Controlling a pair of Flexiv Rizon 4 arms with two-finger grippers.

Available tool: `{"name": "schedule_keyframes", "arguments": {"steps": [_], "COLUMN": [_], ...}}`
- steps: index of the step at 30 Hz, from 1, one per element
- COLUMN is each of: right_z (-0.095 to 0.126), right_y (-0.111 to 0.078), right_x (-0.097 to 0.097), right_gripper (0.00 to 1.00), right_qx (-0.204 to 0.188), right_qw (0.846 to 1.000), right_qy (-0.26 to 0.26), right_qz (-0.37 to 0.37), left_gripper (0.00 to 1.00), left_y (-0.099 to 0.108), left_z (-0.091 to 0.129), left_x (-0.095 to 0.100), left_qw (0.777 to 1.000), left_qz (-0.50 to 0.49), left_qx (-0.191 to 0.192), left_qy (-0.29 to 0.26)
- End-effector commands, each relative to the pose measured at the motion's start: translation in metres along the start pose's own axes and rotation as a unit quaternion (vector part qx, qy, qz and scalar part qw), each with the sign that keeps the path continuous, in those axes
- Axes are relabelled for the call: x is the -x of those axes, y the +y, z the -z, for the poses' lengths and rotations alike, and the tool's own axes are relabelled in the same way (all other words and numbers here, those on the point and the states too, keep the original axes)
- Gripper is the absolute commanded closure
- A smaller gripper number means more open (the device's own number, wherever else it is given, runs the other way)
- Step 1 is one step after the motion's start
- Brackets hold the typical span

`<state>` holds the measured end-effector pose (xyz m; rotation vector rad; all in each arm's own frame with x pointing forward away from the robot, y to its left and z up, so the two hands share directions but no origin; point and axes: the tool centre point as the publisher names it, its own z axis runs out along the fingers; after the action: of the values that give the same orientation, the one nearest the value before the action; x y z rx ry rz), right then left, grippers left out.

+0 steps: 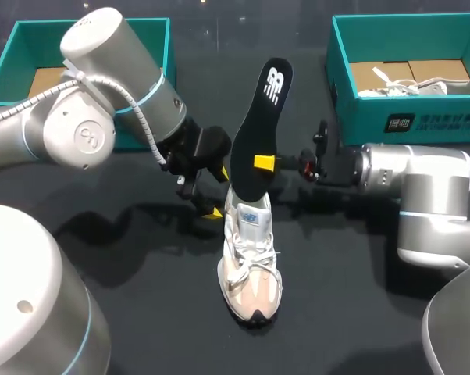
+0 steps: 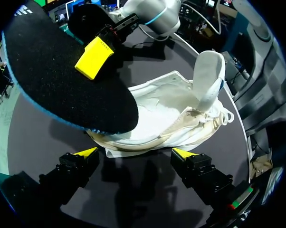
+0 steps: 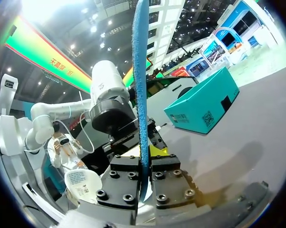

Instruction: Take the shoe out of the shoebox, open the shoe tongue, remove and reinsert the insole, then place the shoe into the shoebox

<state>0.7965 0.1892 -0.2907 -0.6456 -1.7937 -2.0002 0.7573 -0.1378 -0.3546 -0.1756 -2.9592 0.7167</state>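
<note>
A white and beige sneaker lies on the black table, toe toward the front edge; in the left wrist view the sneaker shows its tongue raised. The black insole stands upright above the shoe's heel, with my right gripper shut on its lower half. Seen edge-on, the insole runs between the right gripper's fingers. My left gripper is open just left of the heel. Its yellow tips frame the shoe's side, and the left gripper touches neither the shoe nor the insole.
An open teal shoebox stands at the back left, behind my left arm. A second teal shoebox at the back right holds another white shoe. My right arm's wrist lies low just in front of that box.
</note>
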Motion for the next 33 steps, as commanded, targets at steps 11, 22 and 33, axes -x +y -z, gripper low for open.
{"name": "schedule_keyframes", "arguments": {"steps": [11, 22, 33], "right_z": [-0.013, -0.008, -0.009], "right_y": [-0.003, -0.011, -0.021], "right_x": [-0.002, -0.001, -0.003], "right_gripper": [1.0, 1.0, 1.0], "right_qx": [-0.013, -0.016, -0.029], "right_qw": [1.0, 1.0, 0.999], "right_qy": [-0.014, -0.017, -0.01], "right_qz": [0.016, 0.014, 0.01], "left_gripper": [0.0, 0.0, 0.0], "left_y": [0.0, 0.0, 0.0], "left_z": [-0.001, -0.001, -0.001], "left_x": [0.0, 0.0, 0.0], "left_qw": [1.0, 1.0, 1.0], "left_qz": [0.0, 0.0, 0.0], "left_qx": [0.0, 0.0, 0.0], "left_qy": [0.001, 0.001, 0.001]}}
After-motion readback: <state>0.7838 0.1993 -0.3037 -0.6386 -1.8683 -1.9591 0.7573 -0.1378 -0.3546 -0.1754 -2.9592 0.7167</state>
